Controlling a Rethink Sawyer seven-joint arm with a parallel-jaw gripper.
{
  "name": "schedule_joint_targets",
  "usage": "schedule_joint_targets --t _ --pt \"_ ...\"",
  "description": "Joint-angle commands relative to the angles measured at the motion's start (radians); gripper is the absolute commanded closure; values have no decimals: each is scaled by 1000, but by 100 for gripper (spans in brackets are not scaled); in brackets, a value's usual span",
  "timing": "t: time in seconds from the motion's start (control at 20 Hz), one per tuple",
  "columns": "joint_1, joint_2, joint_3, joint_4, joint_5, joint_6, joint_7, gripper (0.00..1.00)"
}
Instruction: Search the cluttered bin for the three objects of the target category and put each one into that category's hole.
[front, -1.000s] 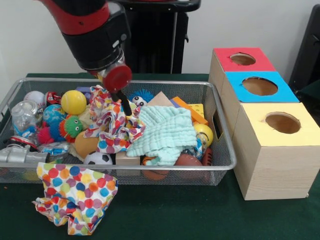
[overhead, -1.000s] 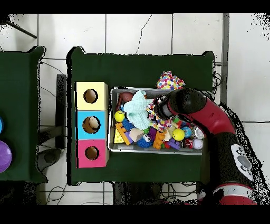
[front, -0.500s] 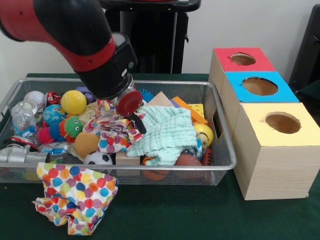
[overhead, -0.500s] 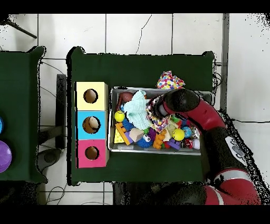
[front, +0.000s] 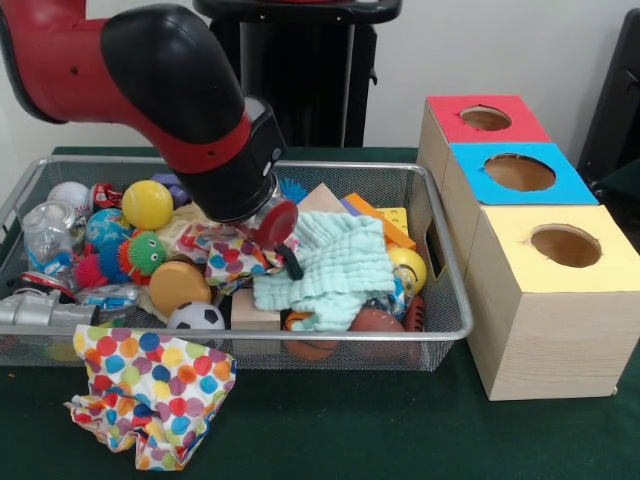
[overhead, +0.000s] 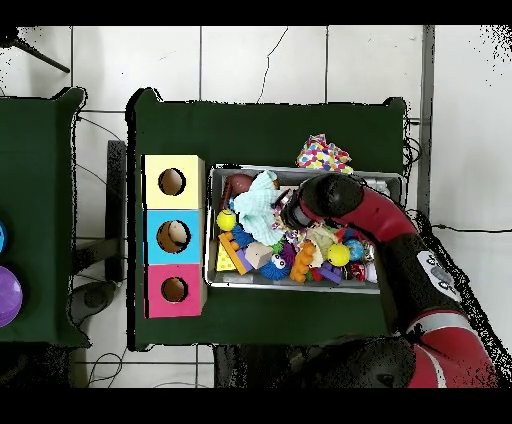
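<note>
White tiled floor (overhead: 300, 65), pale wall (front: 480, 50).

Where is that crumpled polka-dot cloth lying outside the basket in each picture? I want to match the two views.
Front view: the polka-dot cloth lies on the green table at lower left, just in front of the wire basket.
Overhead view: the same cloth sits above the basket's upper edge, right of centre.
Shared landmark: the yellow-topped box, at the cloth's end of the box row.

Toys crowd the wire bin (front: 440, 300); the three box holes lie unobstructed.
</note>
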Motion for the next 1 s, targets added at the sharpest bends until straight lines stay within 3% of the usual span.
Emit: schedule_joint_targets --t 0.05,0.25,0.4,0.45,0.8,1.0 --pt "-20 98 122 21 -101 -207 -178 0" --pt "9 63 62 64 -102 -236 -22 0" --pt "54 51 -2 49 -95 -230 76 0" --pt "71 46 -26 47 -91 -232 117 100" --pt "116 43 -110 -10 -98 -224 105 100" --pt "125 -28 -143 -35 -78 -115 73 100"
